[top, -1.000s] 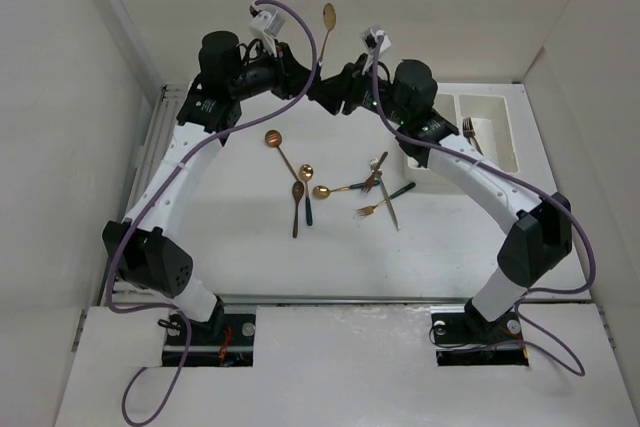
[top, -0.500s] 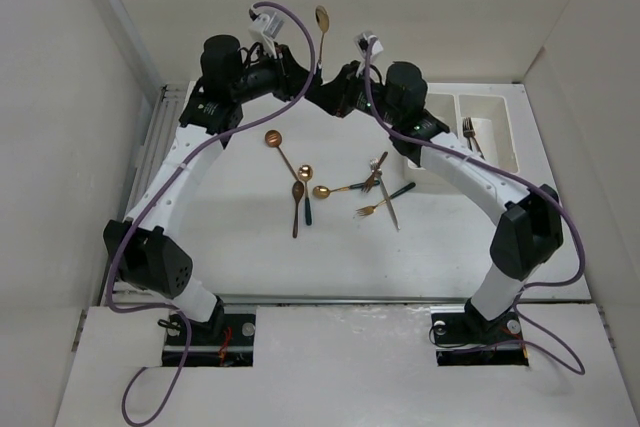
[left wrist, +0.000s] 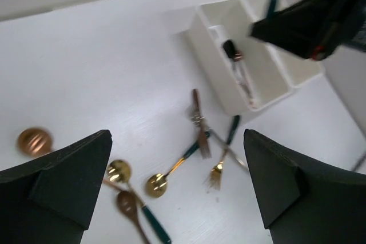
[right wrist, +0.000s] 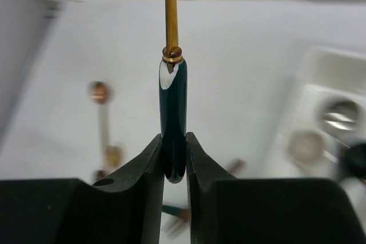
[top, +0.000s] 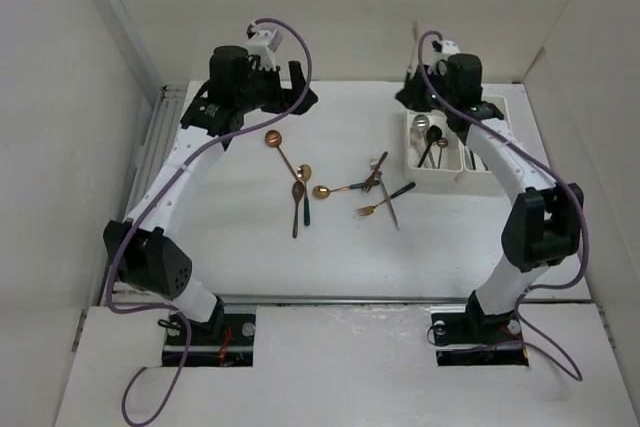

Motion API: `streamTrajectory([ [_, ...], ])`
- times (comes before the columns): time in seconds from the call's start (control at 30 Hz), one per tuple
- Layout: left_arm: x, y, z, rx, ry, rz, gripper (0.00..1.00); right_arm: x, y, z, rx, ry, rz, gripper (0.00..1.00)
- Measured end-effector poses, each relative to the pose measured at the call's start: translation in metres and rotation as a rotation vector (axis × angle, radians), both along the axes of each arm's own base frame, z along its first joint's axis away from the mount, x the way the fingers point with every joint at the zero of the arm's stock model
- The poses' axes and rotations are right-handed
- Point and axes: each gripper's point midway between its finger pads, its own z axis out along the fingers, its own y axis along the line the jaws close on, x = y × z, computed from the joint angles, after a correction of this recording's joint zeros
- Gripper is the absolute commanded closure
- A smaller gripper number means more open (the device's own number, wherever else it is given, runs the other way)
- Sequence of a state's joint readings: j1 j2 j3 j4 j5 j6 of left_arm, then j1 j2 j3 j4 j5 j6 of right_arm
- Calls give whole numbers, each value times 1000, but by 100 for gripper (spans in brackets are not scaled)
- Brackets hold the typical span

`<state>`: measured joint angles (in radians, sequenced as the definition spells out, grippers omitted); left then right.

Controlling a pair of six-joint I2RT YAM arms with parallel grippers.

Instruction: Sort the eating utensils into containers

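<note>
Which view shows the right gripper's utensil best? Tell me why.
Right wrist: the utensil, green-handled, is close and clear, clamped in the right gripper. Top view gives a thin sliver; left wrist, a blurred handle piece.

**White table inside a white-walled booth**

A white table (top: 240, 247) fills the middle of the overhead view, its surface matte. Plain white walls close it in: a left wall (top: 50, 97), a back wall (top: 420, 7) and a right wall (top: 600, 117). A slanting seam (top: 562, 17) shows where the back and right walls meet. Grey metal rails (top: 160, 137) run along the table's left edge, and a front rail (top: 330, 299) lies across its near edge. Nearer still sits a white board (top: 340, 367) with two dark rectangular cutouts (top: 212, 337) in it. The left wrist view shows the same table reaching up to a strip of the back wall. The right wrist view shows both blurred.
</note>
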<state>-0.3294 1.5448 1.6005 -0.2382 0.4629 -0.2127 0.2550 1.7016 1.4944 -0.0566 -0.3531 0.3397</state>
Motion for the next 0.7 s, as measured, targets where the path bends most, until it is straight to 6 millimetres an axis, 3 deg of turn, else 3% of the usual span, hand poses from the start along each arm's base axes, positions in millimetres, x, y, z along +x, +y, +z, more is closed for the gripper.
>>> streamTrajectory([
  [0.03,4,10,-8,33,13,45,0,5,-34,-24,-80,67,-87,100],
  [0.1,10,30,-27,100,50,130,0,9,-79,-54,-175,150,-187,100],
  [0.2,13,60,-58,198,113,234,0,-1,-118,-105,-316,299,-249,100],
  [0.37,6,90,-102,309,215,331,0,-15,-143,-175,-438,495,-251,99],
  [0.47,3,98,-112,343,242,362,0,-24,-154,-208,-481,591,-253,80],
  [0.5,2,100,-114,351,247,372,0,-26,-156,-216,-493,617,-253,69],
  [0.6,1,106,-121,375,259,398,0,-34,-165,-228,-526,666,-262,54],
  [0.63,0,109,-124,383,266,407,0,-35,-167,-227,-537,670,-267,46],
  [0.7,-3,114,-132,400,281,424,0,-33,-170,-222,-555,658,-282,39],
])
